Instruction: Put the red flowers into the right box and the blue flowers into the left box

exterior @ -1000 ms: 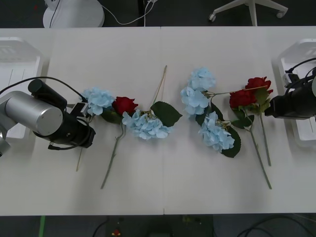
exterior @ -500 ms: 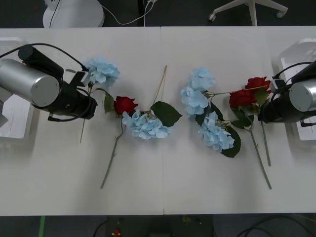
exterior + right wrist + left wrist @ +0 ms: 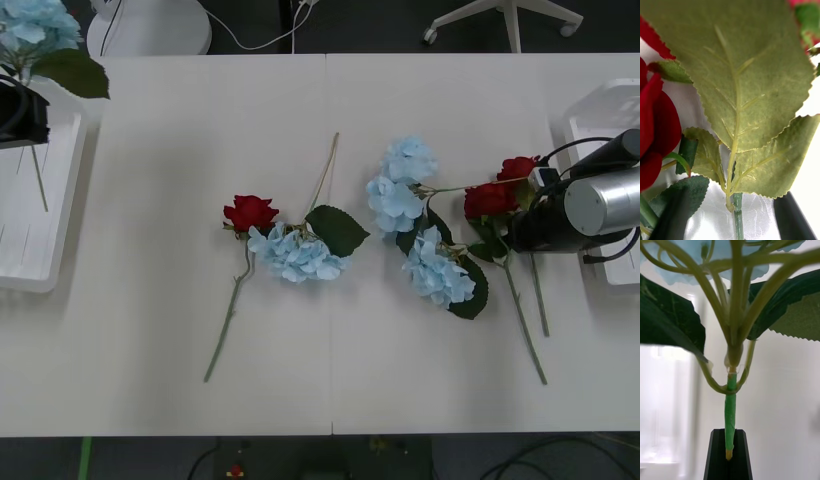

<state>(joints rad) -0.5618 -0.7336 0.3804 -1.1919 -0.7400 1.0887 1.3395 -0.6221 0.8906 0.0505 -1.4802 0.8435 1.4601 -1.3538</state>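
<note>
Blue flowers [image 3: 296,254] number 5: 4 heads lie mid-worktop [image 3: 200,150], and 1 [image 3: 35,22] hangs above the left box [image 3: 30,270] at the worktop's left edge, its stem pinched in the closed left tool [image 3: 729,453]. 3 red flowers [image 3: 251,212] lie on the worktop. Right tool [image 3: 733,215], fingers spread, straddles a rose stem beside the right box [image 3: 590,110].
</note>
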